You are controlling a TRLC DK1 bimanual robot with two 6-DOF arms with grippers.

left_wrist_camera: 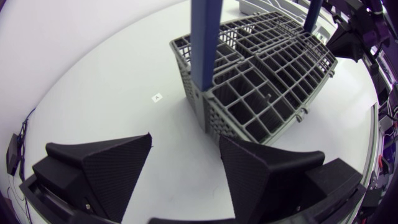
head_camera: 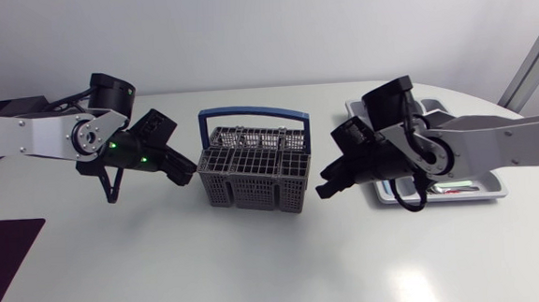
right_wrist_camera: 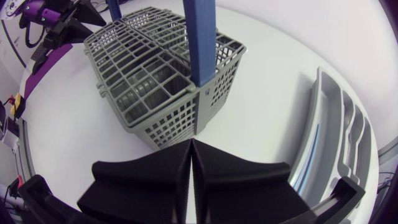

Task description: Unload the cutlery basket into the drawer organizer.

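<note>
The grey mesh cutlery basket (head_camera: 252,168) with a blue handle (head_camera: 253,114) stands mid-table; I see no cutlery in its compartments. My left gripper (head_camera: 182,170) hovers just left of it, open and holding nothing; the left wrist view shows its fingers (left_wrist_camera: 106,165) wide apart with the basket (left_wrist_camera: 261,81) ahead. Just right of the basket is my right gripper (head_camera: 326,187), its fingertips (right_wrist_camera: 191,149) pressed together on nothing, the basket (right_wrist_camera: 161,81) ahead of them. The grey drawer organizer (head_camera: 483,192) lies at the right, largely hidden under my right arm; its compartments (right_wrist_camera: 339,134) run beside that gripper.
A dark purple mat (head_camera: 4,256) lies at the table's front left corner. A small white marker (left_wrist_camera: 157,97) sits on the table beside the basket. Something thin and coloured lies in the organizer's front compartment (head_camera: 459,188).
</note>
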